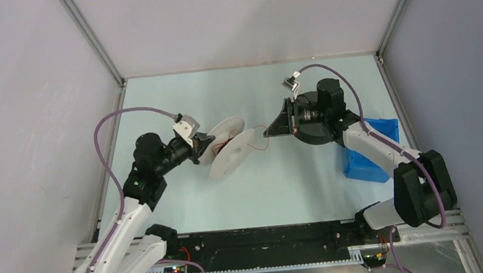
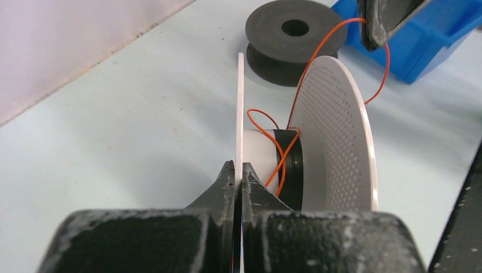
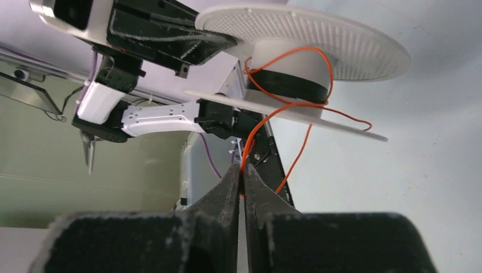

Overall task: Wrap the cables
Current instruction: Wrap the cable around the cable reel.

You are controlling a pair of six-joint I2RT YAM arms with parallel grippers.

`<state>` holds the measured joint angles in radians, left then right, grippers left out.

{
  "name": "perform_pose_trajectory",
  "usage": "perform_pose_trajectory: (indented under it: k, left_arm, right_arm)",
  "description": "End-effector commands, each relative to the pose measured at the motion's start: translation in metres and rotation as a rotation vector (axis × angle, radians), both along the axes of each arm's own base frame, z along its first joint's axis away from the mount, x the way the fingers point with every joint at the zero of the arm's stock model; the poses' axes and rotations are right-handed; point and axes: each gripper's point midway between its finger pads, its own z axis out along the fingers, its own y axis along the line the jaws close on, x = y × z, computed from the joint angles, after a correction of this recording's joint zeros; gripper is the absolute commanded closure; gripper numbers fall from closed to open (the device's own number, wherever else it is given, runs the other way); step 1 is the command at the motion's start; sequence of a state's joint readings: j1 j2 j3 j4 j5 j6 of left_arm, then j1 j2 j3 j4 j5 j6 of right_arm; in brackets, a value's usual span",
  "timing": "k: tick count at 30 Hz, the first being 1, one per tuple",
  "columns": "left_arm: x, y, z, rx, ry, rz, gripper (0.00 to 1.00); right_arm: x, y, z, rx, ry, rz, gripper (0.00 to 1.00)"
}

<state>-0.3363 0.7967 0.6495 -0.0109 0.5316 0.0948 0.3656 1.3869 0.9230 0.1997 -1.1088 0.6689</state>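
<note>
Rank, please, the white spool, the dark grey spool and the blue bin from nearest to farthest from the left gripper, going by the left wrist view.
1. white spool: nearest, its near flange clamped in the left gripper.
2. dark grey spool: lying on the table beyond it, straight ahead.
3. blue bin: farthest, at the back right.

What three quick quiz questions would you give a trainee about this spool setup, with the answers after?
1. Fill in: the grey spool lies flat next to the blue ___.
2. True or false: the left pincer grips the white spool by its hub.
3. The right pincer pinches: A) the grey spool, B) the orange wire, C) nothing.

Key: 1 bin; 2 false, it clamps a flange; 3 B.
</note>
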Motion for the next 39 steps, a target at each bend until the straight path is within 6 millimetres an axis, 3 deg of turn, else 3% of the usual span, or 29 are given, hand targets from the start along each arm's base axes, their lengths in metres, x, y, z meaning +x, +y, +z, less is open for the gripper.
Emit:
perform_pose_trajectory:
  k: [1, 9, 15, 23, 29, 34, 39]
  left_arm:
    - [0.003, 0.003, 0.037, 0.082, -0.227, 0.032, 1.00]
    - [0.008, 0.015, 0.028, 0.156, -0.235, 0.126, 1.00]
    - [0.013, 0.019, 0.023, 0.176, -0.218, 0.171, 1.00]
    - [0.021, 0.021, 0.021, 0.105, -0.130, 0.242, 1.00]
    - [0.029, 0.019, 0.027, -0.002, -0.051, 0.302, 1.00]
    - [0.034, 0.023, 0.028, -0.042, -0.012, 0.361, 1.00]
    - [0.037, 0.024, 0.028, -0.078, 0.022, 0.393, 1.00]
  right_arm:
    - [0.006, 0.019, 0.031, 0.092, 0.039, 0.018, 0.92]
    - [-0.008, 0.057, 0.068, 0.271, 0.178, 0.087, 0.90]
    - [-0.008, 0.084, 0.079, 0.380, 0.329, 0.062, 0.90]
    - [0.017, 0.104, 0.064, 0.476, 0.496, -0.089, 0.88]
    - [0.038, 0.116, 0.041, 0.448, 0.549, -0.228, 0.88]
    - [0.039, 0.120, 0.023, 0.355, 0.513, -0.293, 0.83]
    - [0.032, 0.126, 0.023, 0.326, 0.493, -0.330, 0.83]
